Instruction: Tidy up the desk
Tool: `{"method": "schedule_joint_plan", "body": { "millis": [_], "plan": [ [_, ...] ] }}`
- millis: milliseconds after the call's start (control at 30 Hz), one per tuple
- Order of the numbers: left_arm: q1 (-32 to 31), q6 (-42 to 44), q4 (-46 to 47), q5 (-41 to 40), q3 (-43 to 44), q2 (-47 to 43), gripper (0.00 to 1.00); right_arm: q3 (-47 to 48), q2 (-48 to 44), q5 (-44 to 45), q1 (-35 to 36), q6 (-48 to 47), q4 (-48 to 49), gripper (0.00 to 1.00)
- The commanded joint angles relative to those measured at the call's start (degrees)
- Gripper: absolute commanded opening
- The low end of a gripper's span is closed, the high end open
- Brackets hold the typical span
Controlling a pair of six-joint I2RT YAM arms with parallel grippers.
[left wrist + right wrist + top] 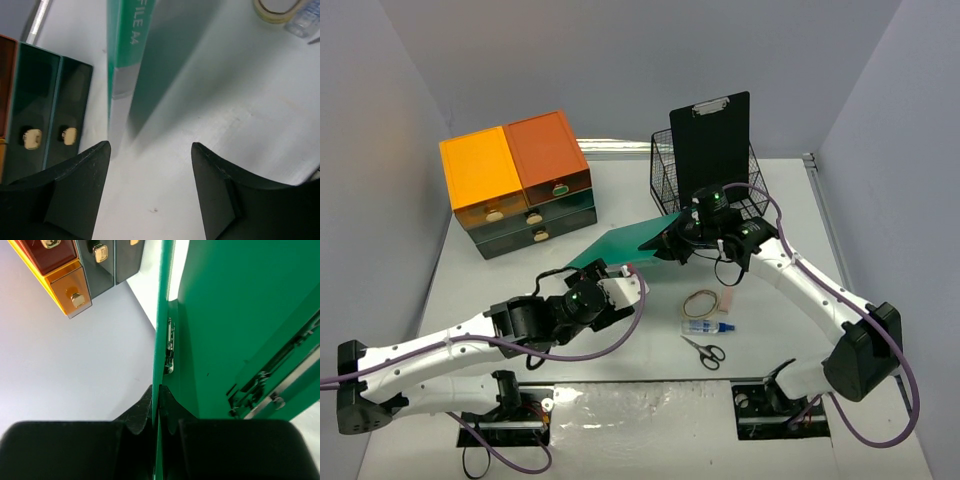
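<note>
Pale, matte and flat between grey walls: desk [470,285], spread wide under both arms. Stretched low from the left, left gripper [620,275] [150,150] with jaws parted, nothing between them, just beside green folder [625,240] [125,40] [240,315]. Bent in from the right, right gripper [670,240] [159,395] clamped tight on folder's edge, holding it slanted over the desk.
</note>
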Motion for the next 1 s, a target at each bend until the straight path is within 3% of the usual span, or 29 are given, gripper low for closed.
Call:
{"method": "schedule_joint_plan", "body": {
  "millis": [0,467,600,767,833,967],
  "plan": [
    [-0.35,9.26,15.54,-8.52,-2.02,1.84,0.64,3.93,-1.00,-3.22,0.30,0.63,0.38,0.00],
    [1.19,18.00,37.49,-8.18,-5.18,12.55,0.63,4.00,-4.17,-3.75,0.61,0.65,-3.62,0.00],
    [1.38,18.43,38.78,-8.06,-4.84,12.14,0.44,2.98,-5.39,-3.39,0.46,0.91,-3.93,0.00],
    [1.34,18.60,38.96,-8.02,-4.94,11.12,0.08,1.79,-6.55,-3.06,0.43,1.24,-4.05,0.00],
    [1.34,18.01,38.70,-8.02,-4.86,10.70,0.00,1.53,-6.80,-3.06,0.51,1.32,-4.05,0.00],
    [1.32,16.70,37.56,-7.38,-4.81,10.16,0.00,1.44,-6.77,-2.91,0.47,1.31,-4.03,0.00]
  ]
}}
